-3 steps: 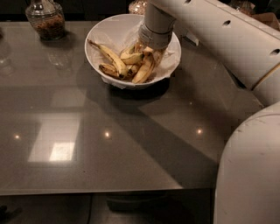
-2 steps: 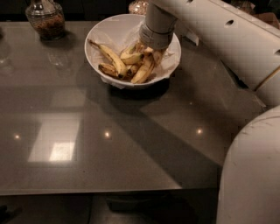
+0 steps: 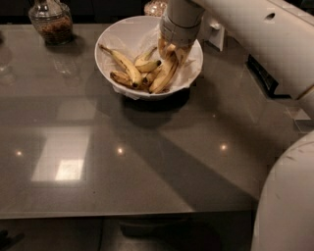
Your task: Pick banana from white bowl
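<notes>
The white bowl (image 3: 115, 37), lined with crumpled white paper, stands at the back middle of the grey table. Several bananas lie in it. The long, mostly clean yellow banana (image 3: 163, 78) lies at the right side, curving up toward the arm. A long brown-spotted banana (image 3: 121, 62) lies at the left, and a short stubby one (image 3: 147, 65) sits between them. My gripper (image 3: 172, 53) reaches down into the bowl from the back right. It sits over the upper end of the yellow banana, and that end is hidden behind it.
A glass jar (image 3: 51, 22) with brown contents stands at the back left, and another jar (image 3: 156, 7) stands behind the bowl. A white object (image 3: 215, 28) sits just right of the bowl. My white arm (image 3: 255, 34) and base (image 3: 287, 196) fill the right side.
</notes>
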Tool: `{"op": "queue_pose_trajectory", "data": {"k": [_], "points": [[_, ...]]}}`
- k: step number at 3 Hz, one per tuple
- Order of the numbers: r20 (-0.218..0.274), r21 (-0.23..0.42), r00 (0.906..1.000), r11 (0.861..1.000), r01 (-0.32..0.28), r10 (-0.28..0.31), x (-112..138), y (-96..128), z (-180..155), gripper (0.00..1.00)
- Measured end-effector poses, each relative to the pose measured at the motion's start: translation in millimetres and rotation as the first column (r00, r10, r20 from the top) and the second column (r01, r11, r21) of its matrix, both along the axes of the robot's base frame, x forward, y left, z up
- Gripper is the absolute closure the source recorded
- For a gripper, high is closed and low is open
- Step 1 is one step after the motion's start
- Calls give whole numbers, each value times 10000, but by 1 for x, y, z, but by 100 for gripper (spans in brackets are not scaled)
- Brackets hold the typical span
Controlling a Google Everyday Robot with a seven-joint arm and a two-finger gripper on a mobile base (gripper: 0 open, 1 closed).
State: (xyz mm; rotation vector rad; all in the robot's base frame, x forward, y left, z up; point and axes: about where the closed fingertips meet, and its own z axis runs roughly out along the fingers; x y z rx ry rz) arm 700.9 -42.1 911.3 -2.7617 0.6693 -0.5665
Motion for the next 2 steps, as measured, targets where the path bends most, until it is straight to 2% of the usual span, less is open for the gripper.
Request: {"op": "queue_pose_trajectory", "data": {"k": [1,2], "points": [[128,90,9994,9994,324,-325,-4,-10,21,100],[-199,801,9954,9922,952,-939,-11,-30,38,100]]}}
